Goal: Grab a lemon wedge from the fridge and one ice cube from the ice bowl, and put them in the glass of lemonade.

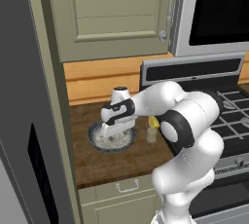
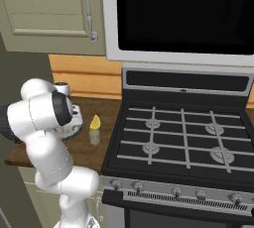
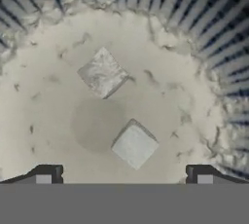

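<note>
The ice bowl [image 1: 127,142] sits on the wooden counter, and my gripper [image 1: 112,132] points down into it. The hand view looks down at the bowl's ribbed wall [image 3: 204,28] and its icy floor. One ice cube [image 3: 134,145] lies just ahead of my open gripper [image 3: 124,176], between the lines of the two fingertips [image 3: 46,174]. A second ice cube [image 3: 103,73] lies farther on. Nothing is held. To the right of the bowl stands the glass of lemonade [image 1: 151,135], with the yellow lemon wedge [image 1: 153,121] on top of it. The lemon wedge [image 2: 95,122] and glass [image 2: 94,137] also show beside my arm. The fridge [image 1: 19,82] stands at the far left.
A black stove [image 2: 183,138] with grates stands right of the counter, with a microwave [image 2: 183,14] above it. Beige wall cabinets [image 1: 116,13] hang over the counter [image 1: 126,162]. A drawer with a handle [image 1: 127,186] sits below the counter edge.
</note>
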